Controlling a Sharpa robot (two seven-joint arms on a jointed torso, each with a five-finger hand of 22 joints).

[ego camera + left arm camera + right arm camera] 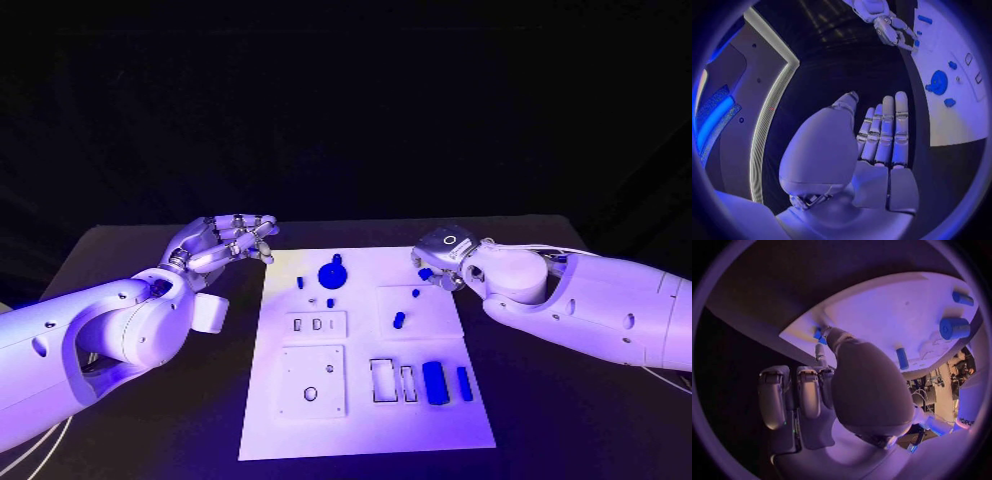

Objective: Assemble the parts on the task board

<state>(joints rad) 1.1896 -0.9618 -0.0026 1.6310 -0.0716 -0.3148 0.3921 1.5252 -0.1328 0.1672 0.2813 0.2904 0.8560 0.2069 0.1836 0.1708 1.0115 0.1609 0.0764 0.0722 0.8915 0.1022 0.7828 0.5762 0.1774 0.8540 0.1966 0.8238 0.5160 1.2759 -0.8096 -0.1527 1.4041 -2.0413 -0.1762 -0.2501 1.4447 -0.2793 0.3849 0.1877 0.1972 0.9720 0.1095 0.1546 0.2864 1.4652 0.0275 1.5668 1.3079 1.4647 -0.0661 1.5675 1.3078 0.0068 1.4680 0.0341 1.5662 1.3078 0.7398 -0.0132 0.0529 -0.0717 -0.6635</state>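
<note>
As seen from the head view, the task board [364, 400] lies in the middle of the worktop [130, 250], long axis running near to far. The right robot hand [441, 266] sits at the board's far right edge, touching or pinching a small blue part [426, 273]; which of the two cannot be told here. The left robot hand [227, 240] hovers off the board's far left corner, fingers loosely curled, holding nothing. A round blue part [333, 270] stands between the two hands, nearer the left.

From the left wrist view, the left robot hand [879, 135] shows fingers straight and close together, empty, with the board [954, 125] well apart beyond the fingertips.

From the right wrist view, the right robot hand [842, 385] reaches its thumb and one finger to the small blue part [819, 335] at the board's edge [804, 340]; remaining fingers fold back. A blue cylinder [954, 328] and a blue bar [902, 359] lie farther along the board.
</note>
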